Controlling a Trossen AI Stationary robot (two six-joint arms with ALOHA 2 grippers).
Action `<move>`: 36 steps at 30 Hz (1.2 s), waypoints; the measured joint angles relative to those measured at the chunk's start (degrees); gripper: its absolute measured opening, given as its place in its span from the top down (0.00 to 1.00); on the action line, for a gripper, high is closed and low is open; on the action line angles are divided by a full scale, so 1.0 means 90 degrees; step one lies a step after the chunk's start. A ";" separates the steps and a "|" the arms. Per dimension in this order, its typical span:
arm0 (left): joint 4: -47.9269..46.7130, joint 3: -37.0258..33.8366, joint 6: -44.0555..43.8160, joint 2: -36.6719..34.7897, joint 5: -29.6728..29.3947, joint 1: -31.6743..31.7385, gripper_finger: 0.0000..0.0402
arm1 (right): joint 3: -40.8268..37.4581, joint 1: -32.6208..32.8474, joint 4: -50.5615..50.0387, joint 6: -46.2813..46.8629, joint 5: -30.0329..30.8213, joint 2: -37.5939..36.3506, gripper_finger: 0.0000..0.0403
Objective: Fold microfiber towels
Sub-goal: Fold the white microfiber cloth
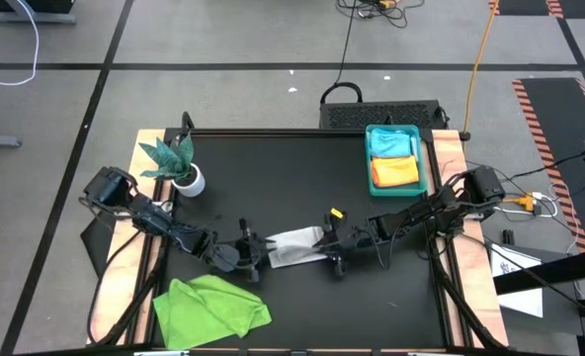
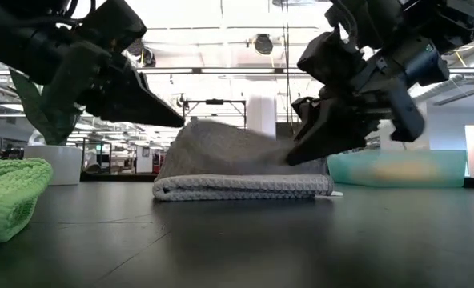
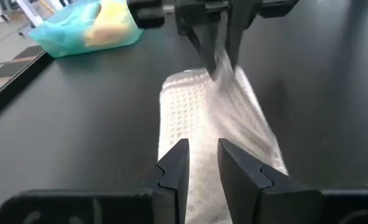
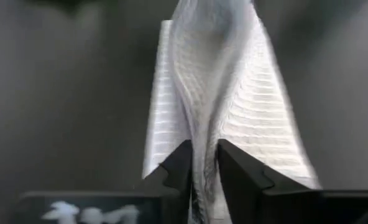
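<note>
Right gripper [image 4: 204,163] pinches the raised end of the white-grey towel [image 1: 297,244] at table centre, lifting its top layer to fold. Left gripper [image 3: 202,163] stands slightly parted over the opposite end, seemingly steadying it. Beyond, folded towels fill the teal tray [image 1: 429,163].

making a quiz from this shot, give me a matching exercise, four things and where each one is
Things:
1. white-grey towel
2. lime green towel
3. orange towel
4. plant

Places:
A. in the teal tray
B. table's left edge, in a white pot
C. table's middle, between both grippers
D. near-left corner, loosely heaped

Pairs: 1-C, 2-D, 3-A, 4-B
</note>
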 joint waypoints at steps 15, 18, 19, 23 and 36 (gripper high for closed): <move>-0.0068 -0.0002 0.0024 0.0098 0.1675 0.0083 0.78 | 0.0002 0.0002 -0.0395 0.1066 -0.0446 -0.0919 0.61; -0.0061 -0.0002 0.0009 0.0316 0.2117 0.0152 0.78 | 0.0002 0.0002 -0.0225 0.1214 -0.0533 -0.0884 0.65; -0.0069 -0.0002 -0.0008 0.0421 0.2215 0.0175 0.78 | 0.0002 0.0002 -0.0198 0.1226 -0.0538 -0.0870 0.66; -0.0097 -0.0002 -0.0149 0.0798 0.2385 0.0240 0.78 | 0.0002 0.0007 -0.0190 0.1228 -0.0538 -0.0867 0.70; 0.0285 -0.0002 0.0256 0.0149 0.1320 0.0042 0.78 | -0.0005 0.0126 -0.0311 0.1679 -0.0072 -0.0779 0.74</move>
